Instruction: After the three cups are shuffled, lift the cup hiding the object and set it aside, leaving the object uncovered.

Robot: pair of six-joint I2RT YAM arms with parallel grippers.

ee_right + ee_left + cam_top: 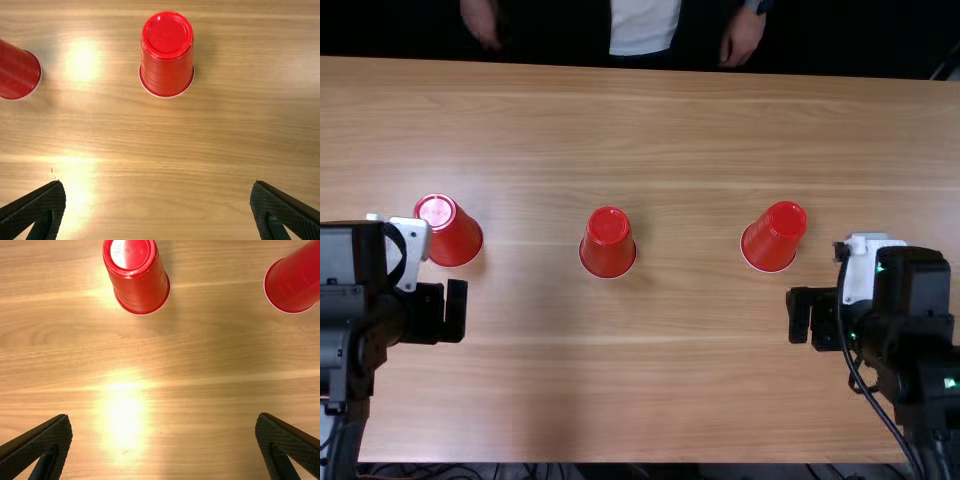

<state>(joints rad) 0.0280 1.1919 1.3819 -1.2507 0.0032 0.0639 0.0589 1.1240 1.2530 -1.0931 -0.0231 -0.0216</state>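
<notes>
On the light brown wooden worktop [650, 130] we find three upturned cups of red plastic, each standing mouth down with its flat base uppermost. They form a straight row parallel to the far edge, about midway between the far and near edges. The left cup [448, 232] stands toward the worktop's left end, the middle cup [608, 243] near its centre and the right cup [775, 237] toward its right end. All three are well apart from one another. We cannot tell which of them covers the hidden object, since every rim sits flat on the wood. The left hand [455, 311] sits on the near-edge side of the left cup, close to it but not touching. In its wrist view we see its two flat black fingers [40, 447] spread wide over bare wood, with the left cup ahead of them and the middle cup off to one side. The right hand [800, 315] sits on the near-edge side of the right cup, likewise apart from it. Its fingers [285, 207] are also spread wide, with the right cup ahead of them and the middle cup at the side. Neither hand grips anything, and both lie between the row and the near edge.
</notes>
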